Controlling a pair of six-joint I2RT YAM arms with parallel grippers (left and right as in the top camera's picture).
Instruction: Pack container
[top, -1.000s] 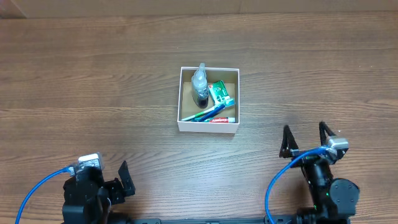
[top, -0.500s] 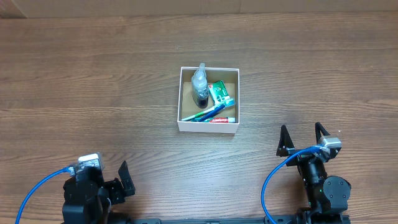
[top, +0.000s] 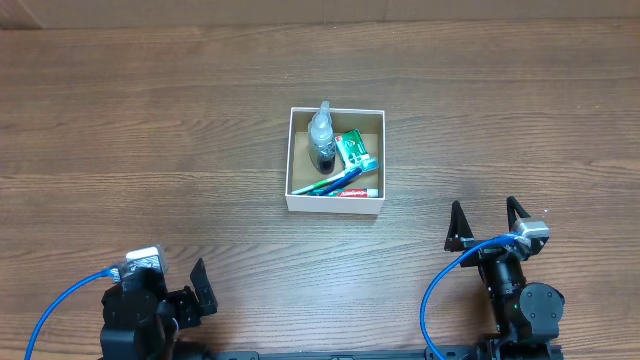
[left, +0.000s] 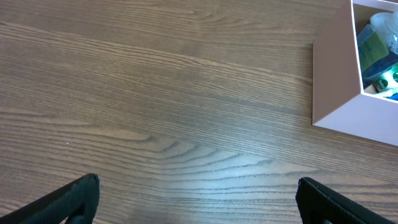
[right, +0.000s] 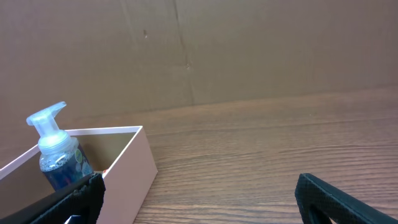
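Observation:
The container (top: 335, 203), a small square white-walled box with a brown inside, sits at the table's middle. In it lie a clear pump bottle (top: 321, 135), a green packet (top: 354, 150), a blue and a green toothbrush (top: 330, 183) and a small tube (top: 357, 193). The box also shows in the left wrist view (left: 336, 87) and the right wrist view (right: 134, 174) with the bottle (right: 57, 158). My left gripper (left: 198, 202) is open and empty at the front left, far from the box. My right gripper (top: 487, 223) is open and empty, front right of the box.
Bare wooden tabletop lies all around the box. A brown cardboard wall (right: 249, 50) stands behind the table's far edge. Blue cables (top: 445, 290) run from the cameras on both grippers toward the front edge.
My right arm sank slightly between one second ago and half a second ago, then stayed still. The left arm and the box have not moved.

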